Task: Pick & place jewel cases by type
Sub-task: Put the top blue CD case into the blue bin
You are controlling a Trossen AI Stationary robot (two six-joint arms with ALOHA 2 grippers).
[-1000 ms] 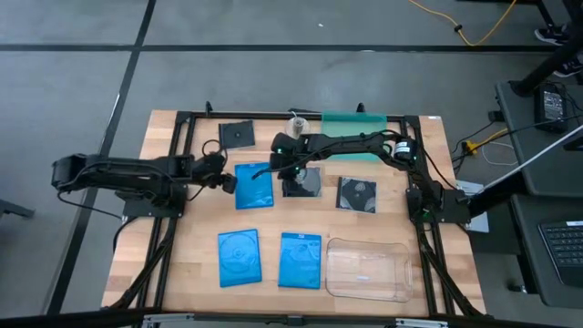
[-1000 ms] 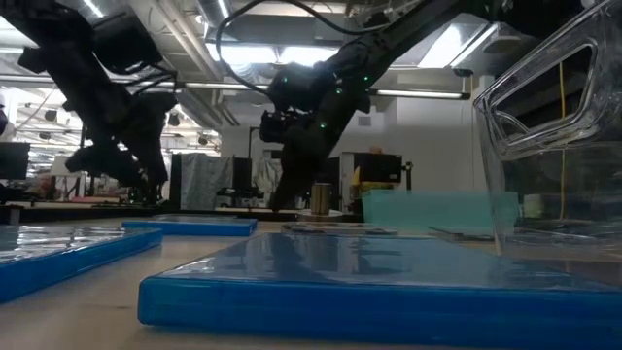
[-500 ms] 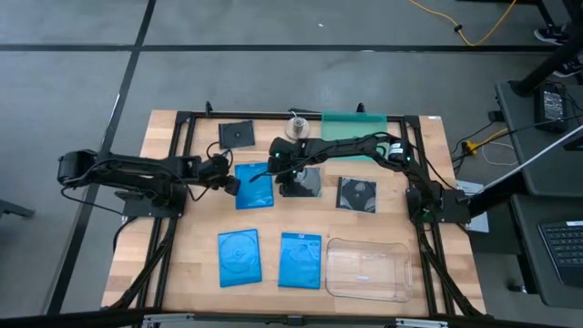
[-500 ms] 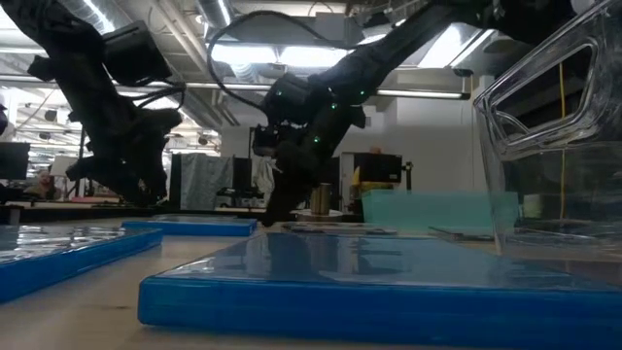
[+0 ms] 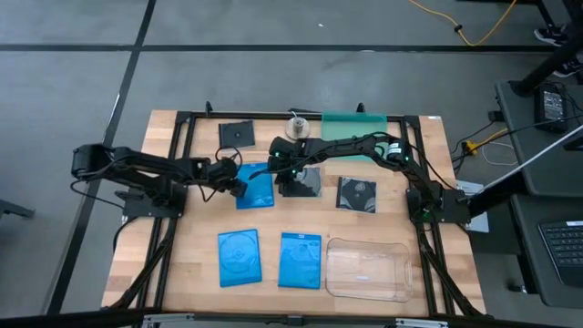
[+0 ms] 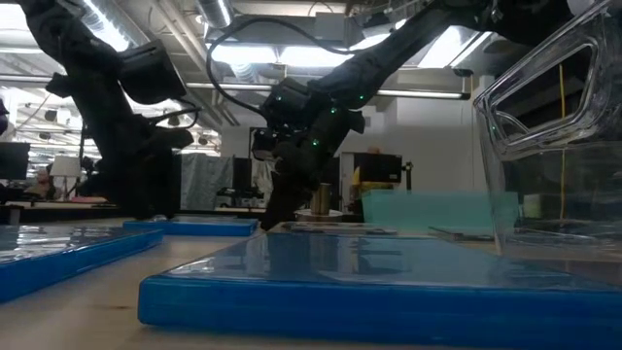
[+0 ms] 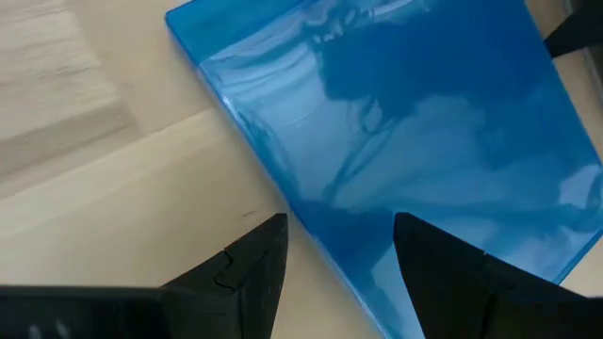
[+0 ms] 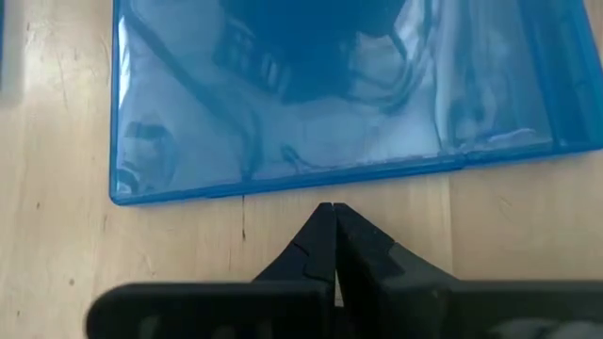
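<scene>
- Both arms crowd the same blue jewel case [image 5: 256,186], lying flat at the table's centre, just toward nine o'clock of the middle.
- The left gripper [image 5: 239,181] sits at that case's nine o'clock edge; the left wrist view shows its fingers [image 7: 250,266] spread apart, straddling the edge of the blue case [image 7: 396,160], nothing clamped.
- The right gripper [image 5: 279,169] reaches in from three o'clock, low at the seam between the blue case and a dark jewel case [image 5: 303,183] just beside it.
- Its wrist view shows the right gripper [image 8: 330,221] pinched fully together, tips touching, empty, resting on bare wood just short of the blue case's [image 8: 330,89] edge.
- A second dark case [image 5: 357,194] lies at three o'clock of the first.
- A third dark case [image 5: 236,134] sits near the twelve o'clock edge, toward eleven.
- Two more blue cases [image 5: 239,257] and [image 5: 301,260] lie side by side at six o'clock.
- The clear tray [image 5: 401,271] sits at five o'clock.
- The teal tray [image 5: 351,122] lies along twelve to one o'clock.
</scene>
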